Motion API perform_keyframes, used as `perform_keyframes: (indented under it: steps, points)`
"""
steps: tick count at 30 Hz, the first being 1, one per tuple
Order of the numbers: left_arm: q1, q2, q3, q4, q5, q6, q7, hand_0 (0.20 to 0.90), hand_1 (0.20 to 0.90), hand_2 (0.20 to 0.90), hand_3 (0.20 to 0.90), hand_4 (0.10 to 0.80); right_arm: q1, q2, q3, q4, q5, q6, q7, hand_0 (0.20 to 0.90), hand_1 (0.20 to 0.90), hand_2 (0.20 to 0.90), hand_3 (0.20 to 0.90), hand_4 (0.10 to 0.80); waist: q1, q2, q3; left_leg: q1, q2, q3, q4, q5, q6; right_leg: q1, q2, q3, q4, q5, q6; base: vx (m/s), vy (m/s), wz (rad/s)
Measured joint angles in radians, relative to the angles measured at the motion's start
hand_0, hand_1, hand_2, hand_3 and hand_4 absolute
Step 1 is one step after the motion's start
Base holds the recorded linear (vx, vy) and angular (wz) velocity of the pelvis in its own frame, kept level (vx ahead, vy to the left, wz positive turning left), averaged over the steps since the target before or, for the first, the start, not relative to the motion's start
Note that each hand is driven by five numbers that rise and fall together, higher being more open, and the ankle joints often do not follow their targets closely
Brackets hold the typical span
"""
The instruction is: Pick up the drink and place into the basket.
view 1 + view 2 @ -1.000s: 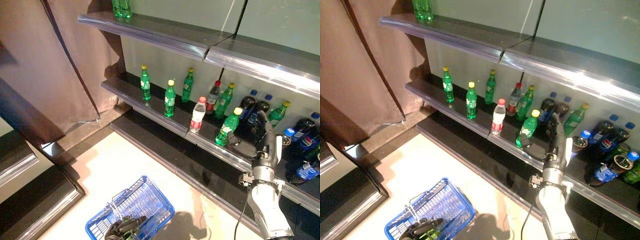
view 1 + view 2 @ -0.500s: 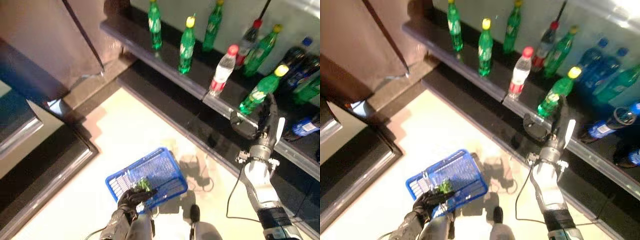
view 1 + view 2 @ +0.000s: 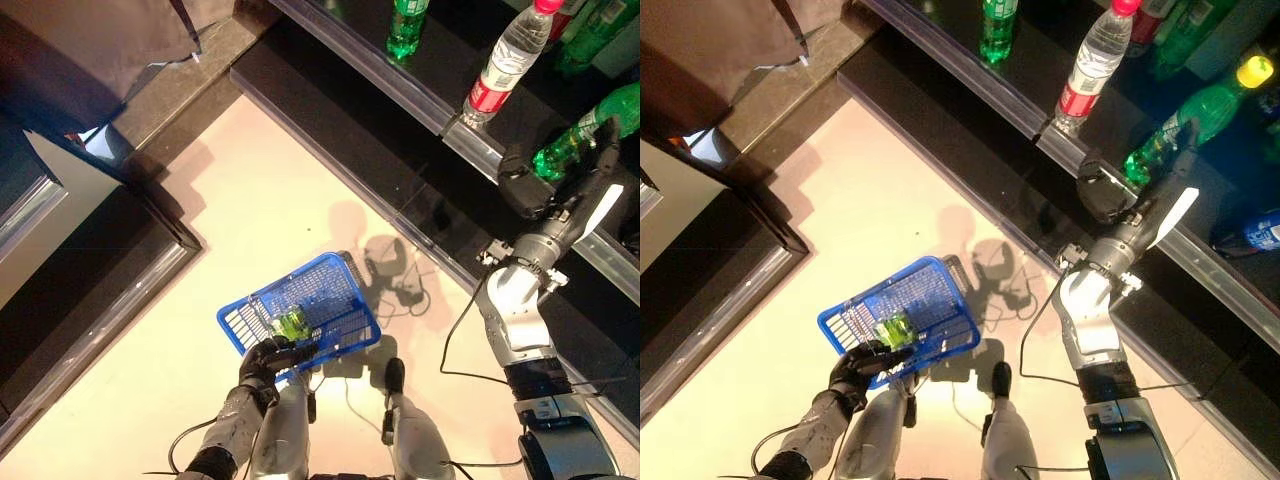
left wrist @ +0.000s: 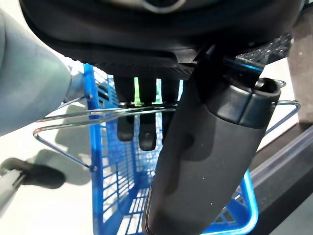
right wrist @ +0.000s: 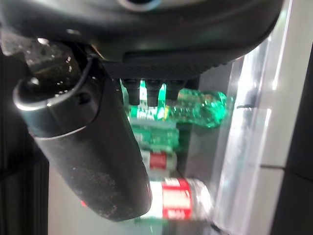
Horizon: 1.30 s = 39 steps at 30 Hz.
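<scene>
The blue basket [image 3: 275, 289] hangs low at the left above the floor, with a green drink [image 3: 293, 323] lying in it. My left hand [image 3: 265, 360] is shut on its thin wire handles [image 4: 98, 115]. My right hand [image 3: 583, 198] reaches to the lower shelf with fingers straight and a white piece on the back of the hand, right beside a green bottle with a yellow cap [image 3: 570, 145]. The right wrist view shows that green bottle [image 5: 195, 110] just past the fingertips. I cannot tell whether the fingers touch it.
A clear bottle with a red label [image 3: 505, 65] and another green bottle [image 3: 405, 25] stand on the same dark shelf, behind its shiny front edge [image 3: 420, 100]. A dark step [image 3: 120, 250] borders the pale floor at the left.
The camera has tilted down, so the whole picture shifted and the upper shelves left the view. My right hand stays by the yellow-capped green bottle. The basket hangs as before.
</scene>
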Motion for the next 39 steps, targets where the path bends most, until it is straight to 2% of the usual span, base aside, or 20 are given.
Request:
perform_keyframes:
  steps: [5, 11, 19, 24, 29, 39]
  points:
    - [-0.001, 0.002, -0.003, 0.0, -0.01, 0.001, 0.0, 0.3, 0.3, 0.3, 0.2, 0.1, -0.026, 0.0, -0.011, 0.0, 0.02, 0.014, -0.101, 0.9, 0.9, 0.9, 0.9, 0.8, 0.0, 0.001, 0.0, 0.0, -0.001, 0.005, 0.003, -0.002, 0.004, -0.002, 0.0, 0.009, 0.001, 0.001, 0.001, 0.004, 0.001, -0.03]
    - [-0.001, 0.002, -0.003, 0.002, -0.01, 0.001, 0.001, 0.3, 0.3, 0.3, 0.2, 0.1, -0.027, 0.0, -0.042, -0.007, 0.019, 0.015, -0.163, 0.9, 0.9, 0.9, 0.9, 0.8, -0.003, 0.001, 0.001, 0.002, -0.001, 0.007, 0.004, -0.002, 0.004, -0.003, -0.002, 0.012, 0.003, 0.002, 0.002, 0.0, 0.0, 0.0]
    - [-0.019, 0.003, -0.018, 0.01, -0.01, 0.003, 0.0, 0.3, 0.3, 0.3, 0.2, 0.1, -0.048, -0.017, -0.042, 0.0, 0.016, 0.075, -0.162, 0.9, 0.9, 0.9, 0.9, 0.8, -0.001, 0.008, 0.011, 0.004, 0.0, 0.008, 0.017, -0.003, 0.004, -0.003, -0.004, 0.016, 0.017, 0.002, 0.002, 0.0, 0.0, 0.0]
    - [-0.021, 0.006, -0.027, 0.008, -0.012, 0.004, -0.002, 0.3, 0.3, 0.3, 0.2, 0.1, -0.133, -0.071, -0.041, 0.115, 0.031, 0.092, -0.135, 0.9, 0.9, 0.9, 0.9, 0.8, 0.0, 0.013, 0.014, 0.002, 0.0, 0.008, 0.022, 0.0, 0.007, -0.007, -0.007, 0.017, 0.025, 0.003, 0.004, 0.0, 0.0, 0.0]
    - [-0.027, 0.017, -0.043, -0.007, -0.037, 0.015, -0.003, 0.3, 0.3, 0.3, 0.2, 0.1, -0.229, -0.127, -0.032, 0.218, 0.125, 0.091, -0.088, 0.9, 0.9, 0.9, 0.9, 0.8, 0.001, 0.025, 0.021, -0.005, -0.003, 0.009, 0.022, 0.002, 0.01, -0.019, -0.009, 0.018, 0.034, 0.003, 0.005, 0.0, 0.0, 0.0]
    - [-0.056, 0.034, -0.048, -0.029, -0.093, 0.041, -0.003, 0.3, 0.3, 0.3, 0.2, 0.1, -0.358, -0.179, -0.014, 0.39, 0.263, 0.08, -0.046, 0.9, 0.9, 0.9, 0.9, 0.8, 0.005, 0.048, 0.035, -0.043, -0.009, 0.011, 0.024, 0.005, 0.014, -0.065, -0.013, 0.014, 0.05, 0.002, 0.008, -0.011, -0.003, -0.01]
